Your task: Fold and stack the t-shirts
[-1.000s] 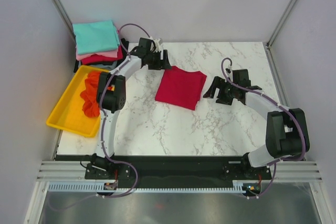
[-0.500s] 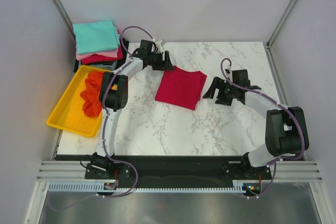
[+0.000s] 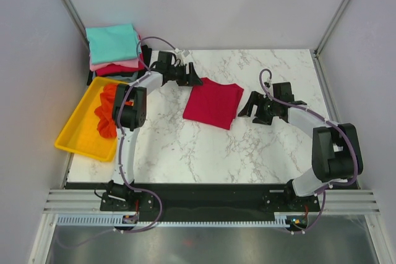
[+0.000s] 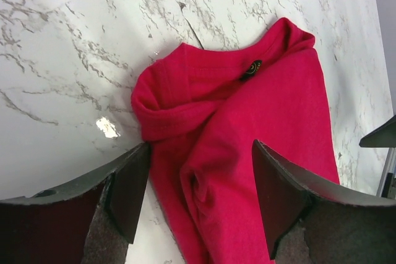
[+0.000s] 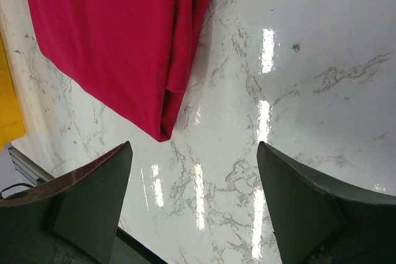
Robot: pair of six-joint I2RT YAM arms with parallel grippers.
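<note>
A crimson red t-shirt (image 3: pixel 213 103) lies folded in a rough square on the marble table. It also shows in the left wrist view (image 4: pixel 247 134) with its collar and label up, and in the right wrist view (image 5: pixel 117 35). My left gripper (image 3: pixel 193 80) is open at the shirt's far left corner, jaws straddling the cloth edge (image 4: pixel 198 196) without holding it. My right gripper (image 3: pixel 247 108) is open just right of the shirt, over bare marble (image 5: pixel 195 183). An orange t-shirt (image 3: pixel 106 110) lies crumpled in the yellow tray. Folded shirts are stacked at the far left, teal (image 3: pixel 112 42) on top.
The yellow plastic tray (image 3: pixel 77 137) sits at the table's left edge, partly over it. The stack stands at the far left corner by the grey wall. A black rail (image 3: pixel 198 193) runs along the table's near edge by the arm bases.
My left gripper has drawn slightly back and left at the shirt's far corner. My right gripper has stayed almost still. The red shirt has not moved.
</note>
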